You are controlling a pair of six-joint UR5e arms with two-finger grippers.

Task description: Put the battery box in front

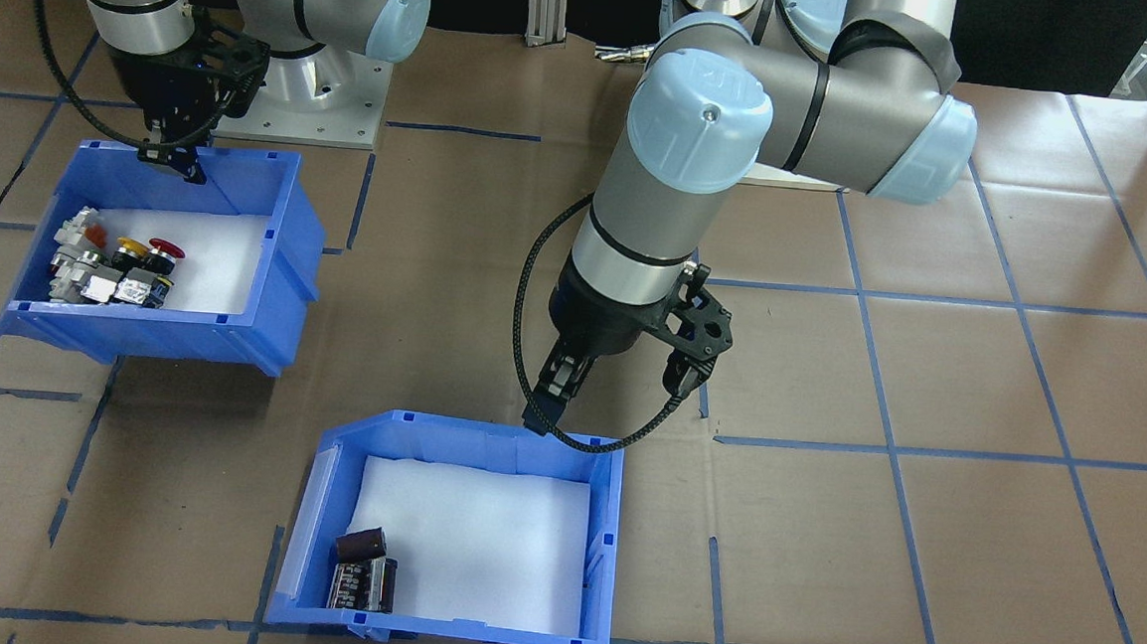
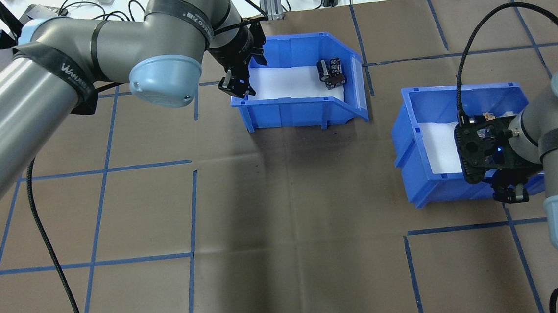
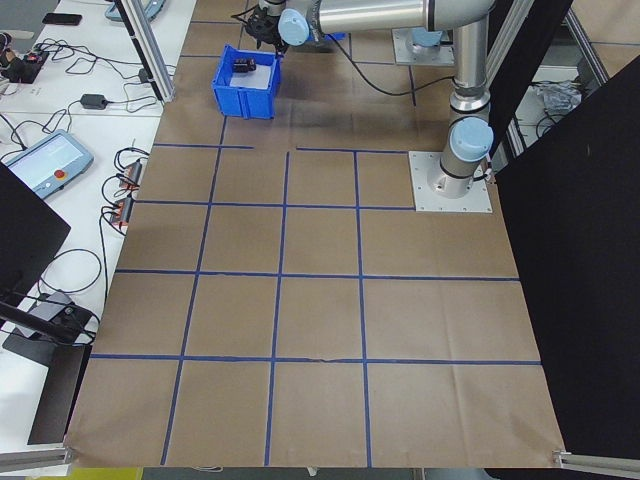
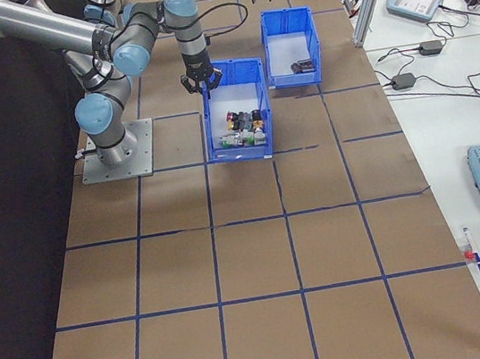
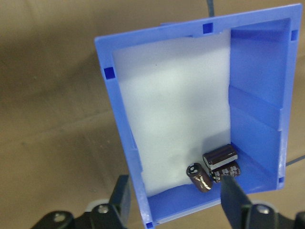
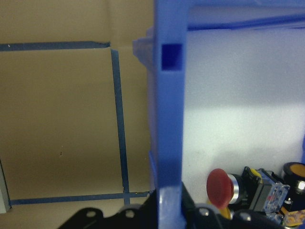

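The battery box (image 1: 601,563) is a blue bin with a white foam floor, standing at the table's front edge. Dark cylindrical cells (image 1: 364,573) lie in one corner of it. In the overhead view the battery box (image 2: 295,113) is at the far centre. My left gripper (image 1: 605,406) hangs open over the box's back corner. In the left wrist view one of its fingers (image 5: 121,200) is outside the wall (image 5: 121,124) and the other is by the cells (image 5: 217,167). My right gripper (image 2: 507,194) is shut on the wall (image 6: 169,119) of the switch bin (image 1: 145,331).
The switch bin (image 2: 415,176) holds red and yellow push-buttons (image 1: 129,265) and is held up off the table, close to the right arm's base (image 1: 299,96). Brown paper with blue tape lines (image 2: 191,207) covers the table. Desks with cables and devices (image 4: 416,0) run along its far side.
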